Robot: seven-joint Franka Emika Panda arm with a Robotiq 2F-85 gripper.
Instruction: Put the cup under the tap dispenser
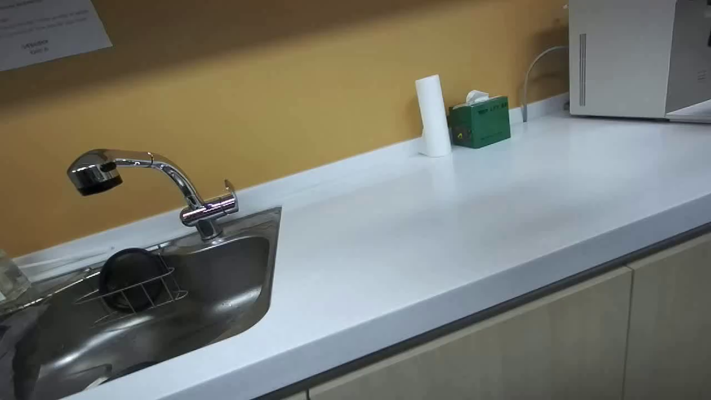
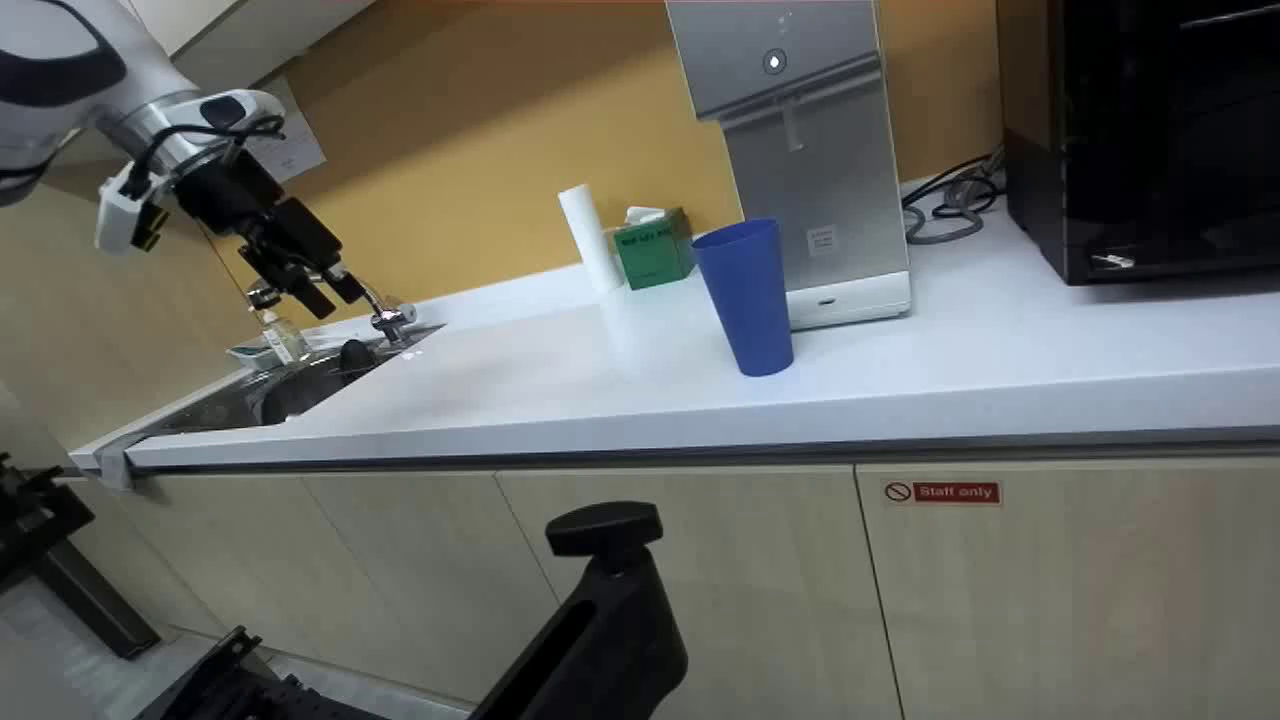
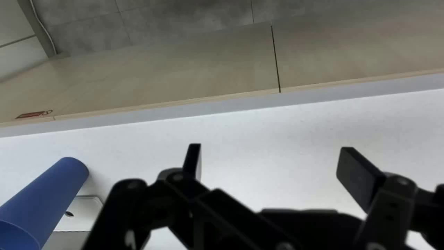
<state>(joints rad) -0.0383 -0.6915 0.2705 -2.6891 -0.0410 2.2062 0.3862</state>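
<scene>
You have one blue cup, one chrome faucet, one white paper towel roll and one green tissue box. Your single gripper, its two fingers spread wide and gripping nothing, hangs over the white countertop. The cup stands upright near the counter's front edge, mouth up, long axis vertical, just in front of a tall silver appliance and well apart from the faucet, which arches over a steel sink, spray head facing down. In both exterior views the countertop runs along an ochre wall; below it are pale wood-toned cabinets, one door bearing a red "Staff only" sign.
</scene>
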